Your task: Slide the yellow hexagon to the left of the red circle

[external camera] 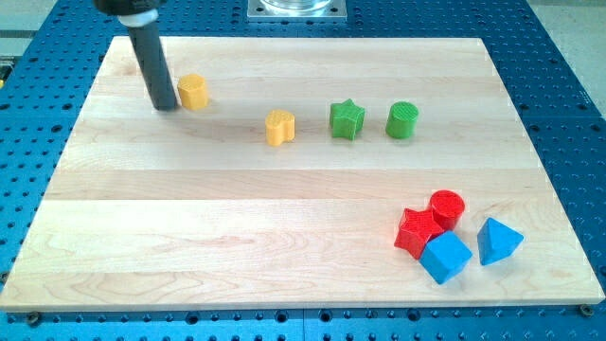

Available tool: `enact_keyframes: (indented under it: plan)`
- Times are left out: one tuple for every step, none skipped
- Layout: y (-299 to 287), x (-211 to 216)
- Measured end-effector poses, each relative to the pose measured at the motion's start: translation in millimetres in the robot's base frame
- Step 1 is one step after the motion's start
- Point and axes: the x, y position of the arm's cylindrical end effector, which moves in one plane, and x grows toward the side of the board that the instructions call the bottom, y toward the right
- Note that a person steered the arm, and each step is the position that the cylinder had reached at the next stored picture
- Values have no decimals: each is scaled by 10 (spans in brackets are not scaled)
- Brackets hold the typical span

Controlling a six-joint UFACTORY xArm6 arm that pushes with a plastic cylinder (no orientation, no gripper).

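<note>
Camera view, wooden board (284, 218) on a blue perforated table (568, 114): the arm's dark rod stands near the view's top left, its upper part cut off by the frame. There are no jaws to part or close; my tip (166, 106) rests just left of the yellow hexagon (193, 92), contact hard to judge. A yellow heart-like block (279, 127), a green star (347, 119) and a green cylinder (402, 120) line up rightward. Well apart, at the bottom right, the red circle (447, 208) touches a red star (417, 231), partly hidden by a blue cube (445, 257), beside a blue triangle (497, 240).
</note>
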Motion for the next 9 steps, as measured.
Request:
enact_keyframes:
  plan:
    - [72,-247]
    - [482,211]
    - [793,571]
    - [539,236]
    - [891,187]
    - [1414,945]
    - [1659,1344]
    - [1042,1296]
    - [1433,1665]
